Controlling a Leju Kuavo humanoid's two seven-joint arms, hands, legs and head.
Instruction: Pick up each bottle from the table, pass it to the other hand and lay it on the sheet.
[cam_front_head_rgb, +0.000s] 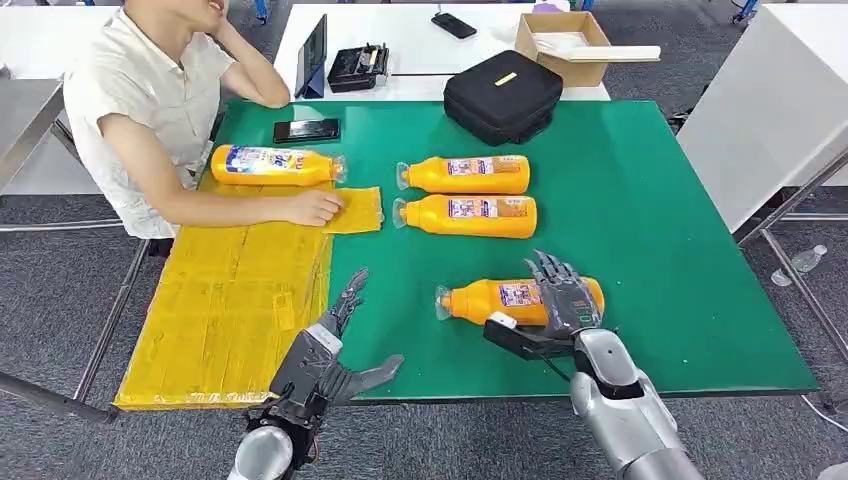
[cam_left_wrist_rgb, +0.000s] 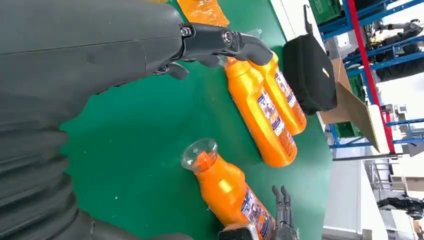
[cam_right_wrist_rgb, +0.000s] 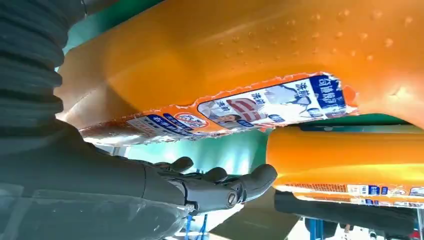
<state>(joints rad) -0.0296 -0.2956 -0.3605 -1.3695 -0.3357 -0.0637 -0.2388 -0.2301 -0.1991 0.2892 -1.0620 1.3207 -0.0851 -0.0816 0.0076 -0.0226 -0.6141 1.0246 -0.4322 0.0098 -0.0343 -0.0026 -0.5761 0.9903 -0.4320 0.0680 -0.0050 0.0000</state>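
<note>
A: Right hand (cam_front_head_rgb: 566, 300)?
B: On the nearest bottle (cam_front_head_rgb: 520, 300), which lies on its side on the green counter (cam_front_head_rgb: 660, 260), cap toward the yellow sheet (cam_front_head_rgb: 235, 300). Fingers reach over the far half of the bottle, thumb on the near side. The bottle rests on the counter. The right wrist view puts the orange body and its label right against the palm, fingers open and nearly straight. The grip has not closed.

A: Left hand (cam_front_head_rgb: 335, 355)?
B: At the counter's near edge, beside the sheet. Fingers spread, thumb out, nothing in it.

A: Other bottles?
B: Two more (cam_front_head_rgb: 468, 175) (cam_front_head_rgb: 470, 216) lie side by side farther back on the green, caps toward the sheet. A fourth bottle (cam_front_head_rgb: 272, 165) lies along the sheet's far end.

A: Anything else?
B: A person (cam_front_head_rgb: 150, 90) sits at the far left corner, one hand (cam_front_head_rgb: 315, 207) flat on the sheet. Dark phone (cam_front_head_rgb: 306, 130) beyond the fourth bottle; black case (cam_front_head_rgb: 503, 95) at the counter's back edge.
</note>
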